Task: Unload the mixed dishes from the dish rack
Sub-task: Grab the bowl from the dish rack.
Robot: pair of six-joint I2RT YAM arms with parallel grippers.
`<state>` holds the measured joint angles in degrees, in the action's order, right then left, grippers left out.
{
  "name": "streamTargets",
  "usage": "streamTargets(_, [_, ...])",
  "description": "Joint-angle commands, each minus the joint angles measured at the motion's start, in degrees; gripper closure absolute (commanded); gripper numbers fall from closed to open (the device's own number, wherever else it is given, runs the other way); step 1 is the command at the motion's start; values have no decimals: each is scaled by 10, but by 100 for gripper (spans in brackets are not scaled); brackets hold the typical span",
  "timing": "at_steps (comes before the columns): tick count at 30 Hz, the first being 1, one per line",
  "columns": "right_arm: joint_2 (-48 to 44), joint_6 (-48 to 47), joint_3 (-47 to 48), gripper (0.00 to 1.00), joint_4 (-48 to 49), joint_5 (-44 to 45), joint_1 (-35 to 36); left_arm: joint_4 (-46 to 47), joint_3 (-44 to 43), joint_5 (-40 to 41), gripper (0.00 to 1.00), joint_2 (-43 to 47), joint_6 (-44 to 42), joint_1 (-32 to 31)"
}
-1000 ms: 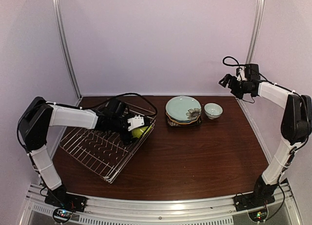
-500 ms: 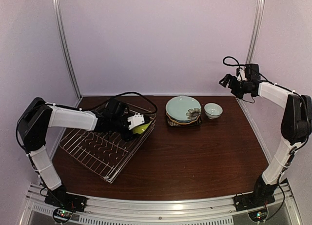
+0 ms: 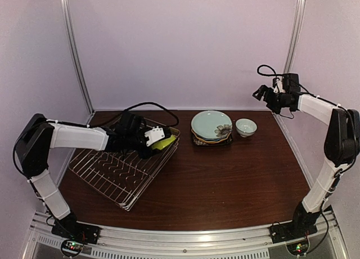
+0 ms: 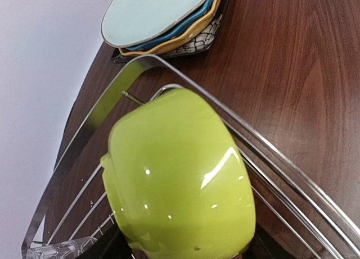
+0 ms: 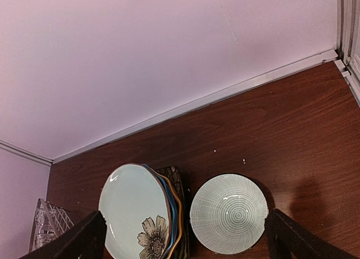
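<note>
Since a second ago, the lime-green bowl (image 4: pixel 180 175) has shifted a little toward the far right corner of the dish rack (image 3: pixel 112 175), along with the left gripper (image 3: pixel 157 141). The bowl lies tilted against the rack's rim, underside toward the wrist camera. The left pincer's dark fingers sit on either side of the bowl, but whether they already press on it cannot be told. A clear glass (image 4: pixel 56 250) lies in the rack beside the bowl. On the brown table (image 3: pixel 236 180), right of the rack, a stack of plates (image 3: pixel 211 126) has the pale teal flower-marked one on top. The small pale bowl (image 3: pixel 246 126) stands just beside it. The right gripper (image 3: pixel 260 94) hangs high near the table's far right corner, fingers (image 5: pixel 84 239) spread wide and holding nothing.
</note>
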<state>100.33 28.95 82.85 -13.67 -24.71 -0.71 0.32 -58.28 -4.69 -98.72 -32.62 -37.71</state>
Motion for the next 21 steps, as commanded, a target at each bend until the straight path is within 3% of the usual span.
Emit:
streamTargets(1, [-20,6,-6,0,6,-8,-2,47,8,3,43,34,18,-1])
streamTargets(15, [-92,-37,-41,0,62,-31,7,7,-4,-50,44,123,50,1])
streamTargets(21, [-135,-50,-71,0,101,-38,52,26,-10,-93,44,180,110,10])
